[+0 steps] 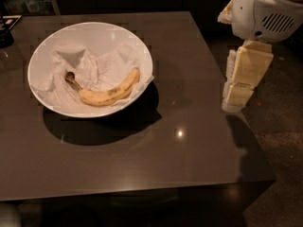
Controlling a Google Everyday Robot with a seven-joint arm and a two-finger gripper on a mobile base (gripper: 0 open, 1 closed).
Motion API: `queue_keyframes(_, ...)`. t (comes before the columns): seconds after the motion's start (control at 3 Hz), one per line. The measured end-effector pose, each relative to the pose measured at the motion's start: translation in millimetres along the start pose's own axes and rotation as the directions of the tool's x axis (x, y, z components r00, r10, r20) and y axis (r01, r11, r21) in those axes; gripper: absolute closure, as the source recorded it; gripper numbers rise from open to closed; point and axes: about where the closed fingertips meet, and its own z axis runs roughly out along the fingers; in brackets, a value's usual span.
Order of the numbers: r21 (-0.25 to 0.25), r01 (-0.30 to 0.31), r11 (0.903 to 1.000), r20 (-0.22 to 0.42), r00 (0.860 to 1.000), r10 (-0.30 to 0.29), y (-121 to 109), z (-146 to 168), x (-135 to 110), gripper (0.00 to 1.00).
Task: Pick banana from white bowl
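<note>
Hanging at the right edge of the desk (189,141), our tool (236,86) is pointing downward, well apart from the white bowl (47,46), and we are failing to tell whether it is wide or narrow. We are seeing the banana (106,94) lying on paper towel (94,65) inside that bowl.
</note>
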Motion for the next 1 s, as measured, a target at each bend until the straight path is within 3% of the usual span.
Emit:
queue_keyframes(0.33,0.017,0.011,0.9998,0.035,0.999,-0.012,2,4,-16,0.0)
queue_keyframes(0.67,0.028,0.087,0.9958,0.042,0.995,-0.088,0,15,-64,0.0)
queue_keyframes(1.0,0.033,0.196,0.98,0.003,0.981,-0.196,-2,21,-114,0.0)
